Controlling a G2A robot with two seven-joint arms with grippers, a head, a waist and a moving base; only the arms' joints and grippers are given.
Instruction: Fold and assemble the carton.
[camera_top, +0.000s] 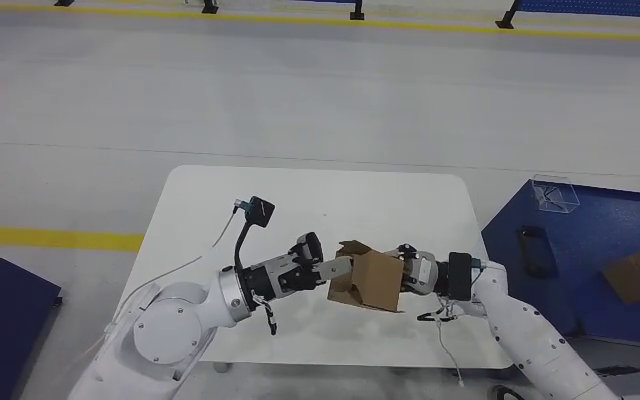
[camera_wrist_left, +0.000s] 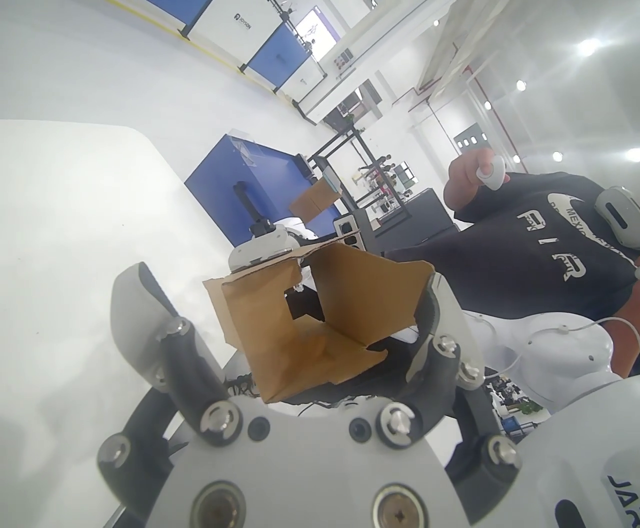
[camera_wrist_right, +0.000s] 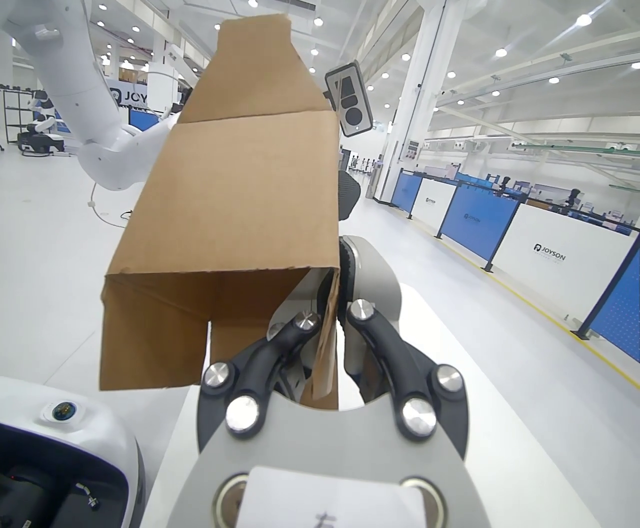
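Right now the carton (camera_top: 370, 280) hangs above the tabletop (camera_top: 300, 200), its long axis running between both arms; the right claw (camera_wrist_right: 335, 292) is clamped on one wall, while the left claw (camera_wrist_left: 287, 282) gapes apart facing its open end.

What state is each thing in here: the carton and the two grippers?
carton: opened into a tube, end flaps unfolded, held above the table.
right gripper: fingers shut on a carton wall.
left gripper: fingers open, spread around the carton's other end.
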